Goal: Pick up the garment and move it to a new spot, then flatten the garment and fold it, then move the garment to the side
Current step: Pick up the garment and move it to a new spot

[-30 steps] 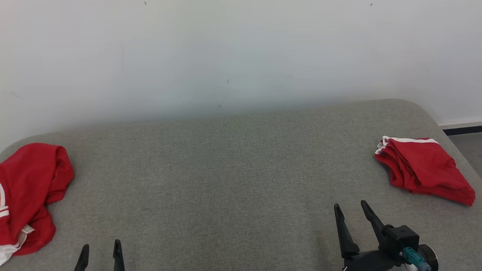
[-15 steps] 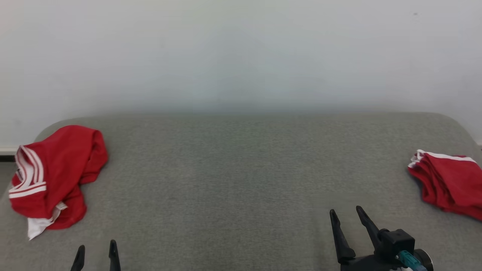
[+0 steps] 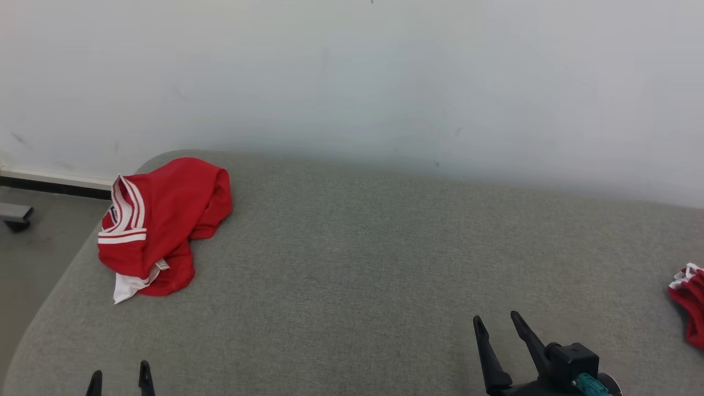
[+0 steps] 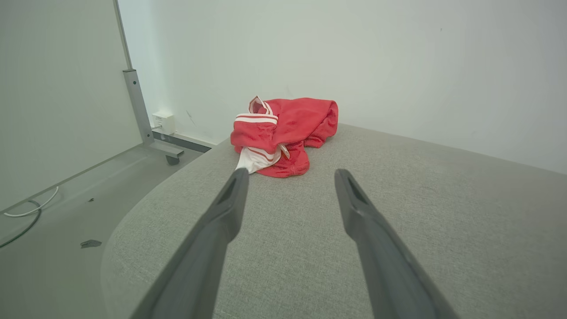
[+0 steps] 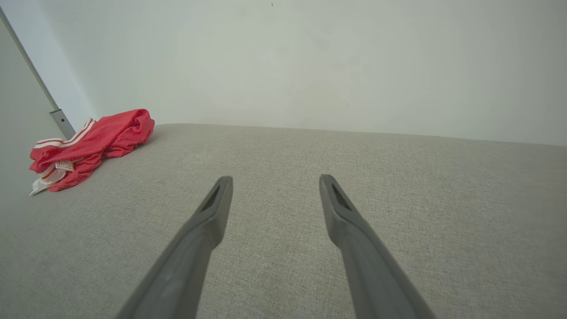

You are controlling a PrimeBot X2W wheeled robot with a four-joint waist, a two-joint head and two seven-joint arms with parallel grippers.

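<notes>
The left hand (image 3: 119,374) hung over the grey worktop (image 3: 357,264) with its two fingers spread wide and nothing between them. The garment (image 3: 159,220), a crumpled red heap with white stripes, lay on the worktop straight ahead of that hand, well apart from its fingertips and near the far corner. The right hand (image 3: 495,318) was likewise open and empty, with the garment far off to its left. A second red piece (image 3: 690,297) lay well to its right.

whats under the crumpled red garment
The crumpled red garment lies on the grey padded surface; a white layer pokes out at its near edge. Anything else beneath the folds is covered.
</notes>
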